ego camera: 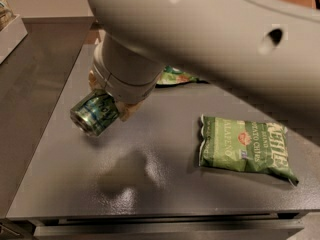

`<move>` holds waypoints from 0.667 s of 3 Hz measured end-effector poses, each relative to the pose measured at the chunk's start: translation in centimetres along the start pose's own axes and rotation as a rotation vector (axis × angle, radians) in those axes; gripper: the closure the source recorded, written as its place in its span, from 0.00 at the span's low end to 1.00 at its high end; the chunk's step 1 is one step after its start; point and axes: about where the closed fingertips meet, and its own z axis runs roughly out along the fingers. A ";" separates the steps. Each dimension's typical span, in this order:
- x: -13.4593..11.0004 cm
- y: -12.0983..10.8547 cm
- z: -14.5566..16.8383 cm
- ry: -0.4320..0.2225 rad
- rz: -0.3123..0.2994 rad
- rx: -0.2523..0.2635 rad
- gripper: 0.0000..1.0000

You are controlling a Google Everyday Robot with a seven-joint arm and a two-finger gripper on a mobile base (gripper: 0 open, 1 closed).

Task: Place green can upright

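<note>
The gripper (111, 105) hangs over the left half of the grey bench (150, 199), at the end of the thick pale arm (210, 29) that fills the top and right of the camera view. Its fingers (126, 114) are closed around the green can (95, 115) – only a tan pad shows at the can's right flank, with another bit of tan higher up on the left, and the wrist hides the rest.

The green can is not upright. It lies tilted, nearly on its side, with one round end facing down and to the left toward the camera and its far end tucked under the wrist. It seems to be held clear of the bench, and a soft blurred shadow (125, 171) lies on the surface below and to the right of it.

A flat green chip bag (245, 146) lies on the right side of the bench, well apart from the can. A second green bag (177, 77) shows partly behind the arm, near the far edge. A pale box (10, 31) sits off the bench at the upper left.
</note>
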 end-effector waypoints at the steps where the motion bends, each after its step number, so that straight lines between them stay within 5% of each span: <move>1: 0.2 -0.7 0.1 0.052 -0.057 -0.008 1.00; 2: 2.0 -1.7 0.4 0.138 -0.157 0.002 1.00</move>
